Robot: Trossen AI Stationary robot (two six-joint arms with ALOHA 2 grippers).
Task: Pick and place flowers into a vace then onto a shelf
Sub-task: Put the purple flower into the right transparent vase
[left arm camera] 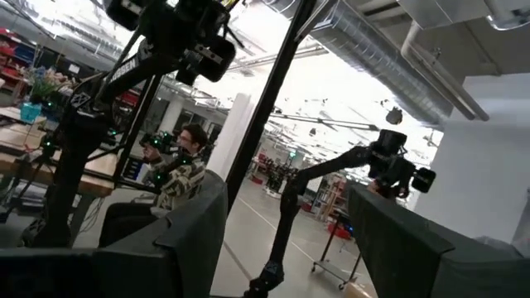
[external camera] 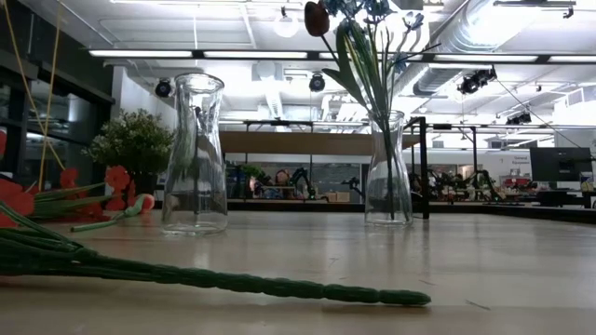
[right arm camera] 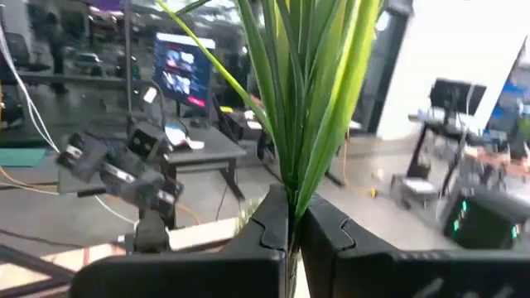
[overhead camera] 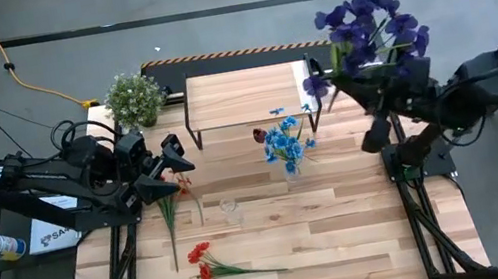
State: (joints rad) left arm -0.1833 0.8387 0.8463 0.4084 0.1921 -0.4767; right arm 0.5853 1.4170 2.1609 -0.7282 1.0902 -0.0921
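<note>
We see the right gripper (overhead camera: 341, 81) raised at the upper right of the overhead frame, clenched on a purple spray (overhead camera: 371, 18) whose blooms fan out above the shelf's right end. In the right wrist view its two dark fingers (right arm camera: 273, 223) are pressed together around the bundle of green stems and leaves (right arm camera: 306, 91).

The left gripper (overhead camera: 174, 160) sits at centre left of the overhead frame, near the shelf's left leg, and its jaws stand apart with nothing between them; in the left wrist view the fingers (left arm camera: 199, 223) are spread and frame only the room beyond, where a seated person (left arm camera: 178, 170) shows.

The shelf (overhead camera: 241, 92) lies at upper centre of the overhead frame, with the potted plant (overhead camera: 134, 98) at its left end. Just below its right part, a glass vase (overhead camera: 292, 168) holds the blue flowers (overhead camera: 285, 142), with a dark red bud (overhead camera: 260, 136) beside them. An empty glass vase (overhead camera: 229, 210) stands lower and to the left. An orange tulip (overhead camera: 182, 181) lies on the table (overhead camera: 346, 235) just below the left gripper, and a red bunch (overhead camera: 202, 264) lies at lower centre left, stems pointing right
</note>
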